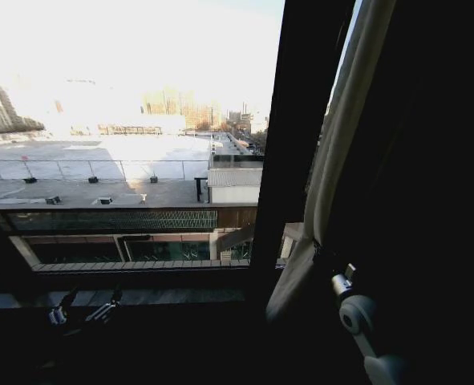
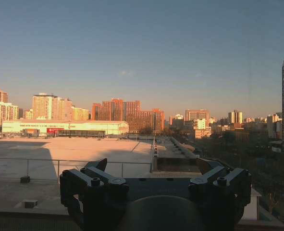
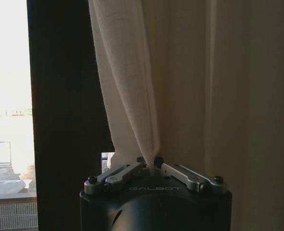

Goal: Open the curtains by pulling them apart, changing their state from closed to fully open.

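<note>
Pinching the curtains (image 3: 132,96) in the closed right tool (image 3: 153,169), left tool (image 2: 154,180) spread open, low.

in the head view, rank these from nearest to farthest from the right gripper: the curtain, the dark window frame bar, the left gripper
1. The curtain: pinched in the right gripper, which is shut on its bunched fabric at the right.
2. The dark window frame bar: just left of the curtain, upright.
3. The left gripper: far across at lower left, low by the sill, fingers apart and holding nothing.

High-rise room: window (image 1: 124,160) over rooftops
</note>
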